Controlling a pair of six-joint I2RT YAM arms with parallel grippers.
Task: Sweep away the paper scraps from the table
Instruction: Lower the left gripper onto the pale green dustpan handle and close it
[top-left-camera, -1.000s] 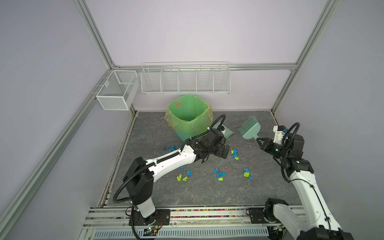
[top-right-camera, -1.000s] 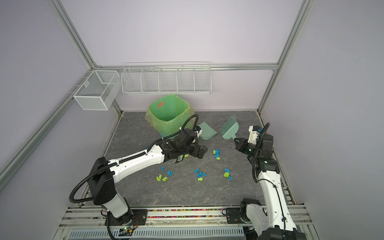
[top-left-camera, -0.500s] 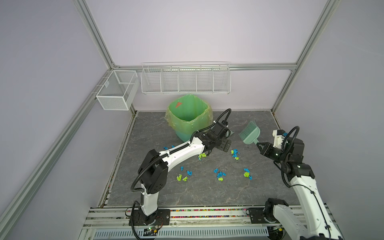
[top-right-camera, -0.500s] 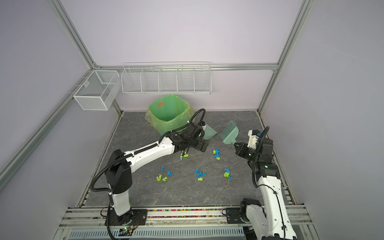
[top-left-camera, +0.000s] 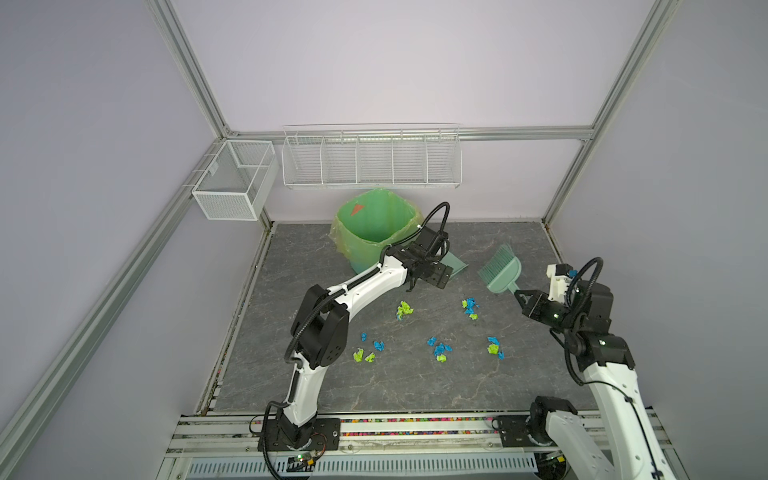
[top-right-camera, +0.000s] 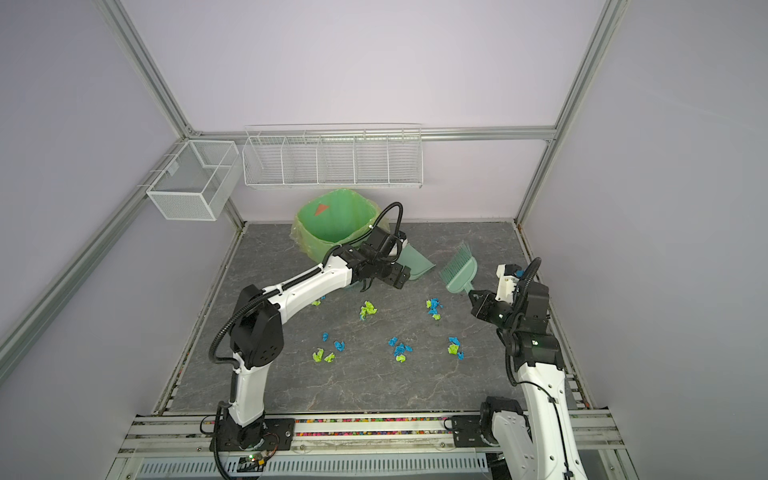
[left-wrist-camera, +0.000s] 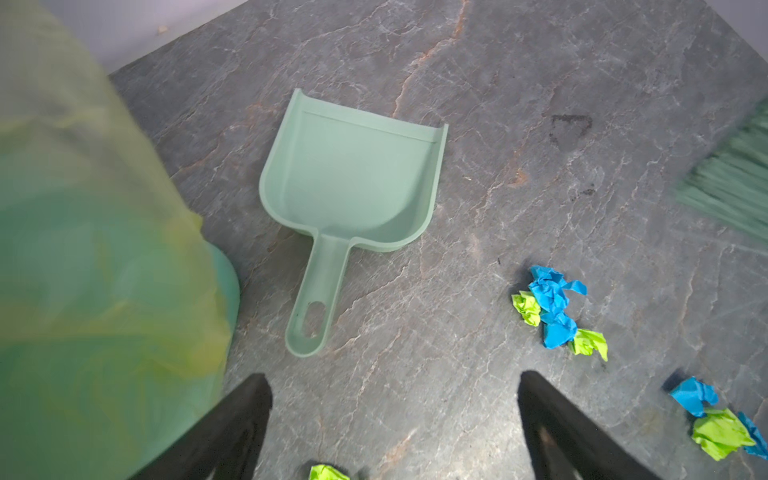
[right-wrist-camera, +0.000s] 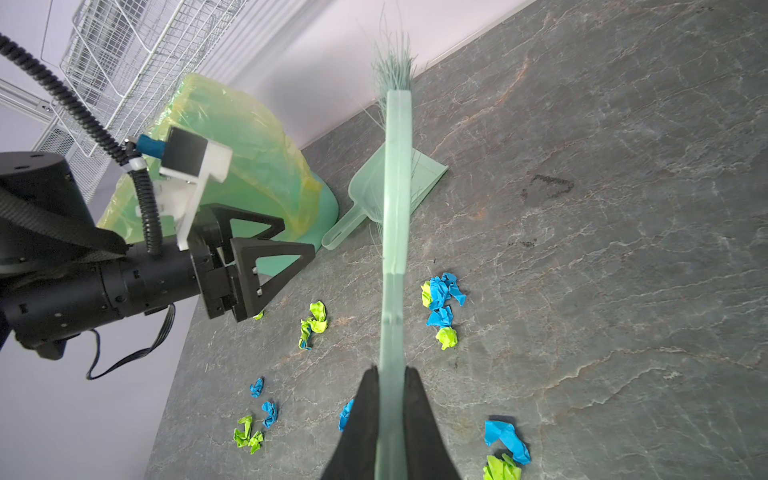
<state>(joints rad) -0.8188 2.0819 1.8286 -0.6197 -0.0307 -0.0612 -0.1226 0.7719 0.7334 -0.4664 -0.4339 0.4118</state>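
Small clusters of blue and lime-green paper scraps (top-left-camera: 438, 349) (top-right-camera: 368, 309) (left-wrist-camera: 548, 303) (right-wrist-camera: 442, 299) lie scattered over the middle of the dark grey table (top-left-camera: 374, 382). My left gripper (top-left-camera: 442, 274) (top-right-camera: 405, 274) (left-wrist-camera: 392, 380) hangs open and empty just short of the handle of a pale green dustpan (top-left-camera: 455, 264) (top-right-camera: 419, 262) (left-wrist-camera: 353, 178) (right-wrist-camera: 345, 228) lying flat beside the bin. My right gripper (top-left-camera: 517, 293) (top-right-camera: 471, 295) (right-wrist-camera: 390, 370) is shut on the handle of a pale green brush (top-left-camera: 500, 272) (top-right-camera: 459, 270) (right-wrist-camera: 397, 187), bristles pointing toward the back wall.
A bin lined with a green bag (top-left-camera: 372, 224) (top-right-camera: 336, 220) (left-wrist-camera: 83, 249) (right-wrist-camera: 249, 137) stands at the back, close to my left gripper. A mesh basket (top-left-camera: 235, 178) and a wire rack (top-left-camera: 372, 158) hang on the walls. Aluminium rails edge the table.
My left arm has swung so its gripper, still open, sits farther back by the dustpan handle. The right gripper has brought the brush slightly lower and nearer the scraps.
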